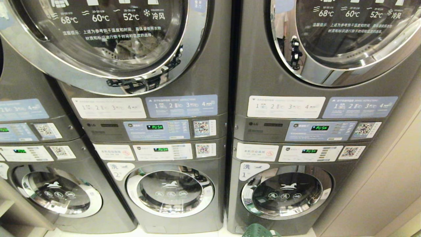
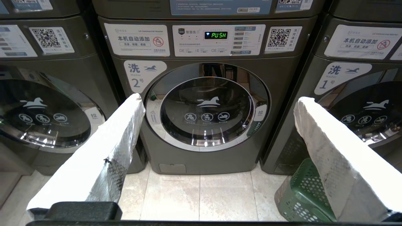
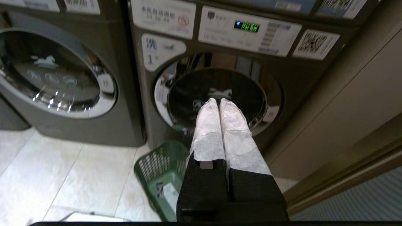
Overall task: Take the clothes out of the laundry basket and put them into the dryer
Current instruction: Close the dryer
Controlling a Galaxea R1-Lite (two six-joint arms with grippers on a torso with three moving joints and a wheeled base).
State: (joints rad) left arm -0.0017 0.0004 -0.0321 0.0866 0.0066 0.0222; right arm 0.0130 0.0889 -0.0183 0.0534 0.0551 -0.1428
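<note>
- Left gripper: in the left wrist view its two white-wrapped fingers stand as far apart as they go, with nothing between them. It faces washer 2, whose door is closed. Neither arm shows in the head view.
- Laundry basket: the green perforated basket sits on the tiled floor at the foot of washer 1. From the left gripper it lies at about 4 o'clock, beyond the right-hand finger. In the head view only its rim shows, at 6 o'clock on the bottom edge.
- Right gripper: its wrapped fingers are pressed together and hold nothing, pointing at washer 1's closed door. The basket is near its fingers, at about 7 o'clock from the tips.
- Clothes: none can be made out in the part of the basket that shows, so I cannot tell whether any are left.
- Dryers: the upper drums sit above the washers. The left dryer door at 11 o'clock and the right dryer door at 1 o'clock both look closed; something pale lies behind the left glass.
- What the next move turns on, as I judge it: the basket is low and to the right, nearer the right arm, while the dryers are high overhead. The right gripper would have to spread its fingers and drop toward the basket.
</note>
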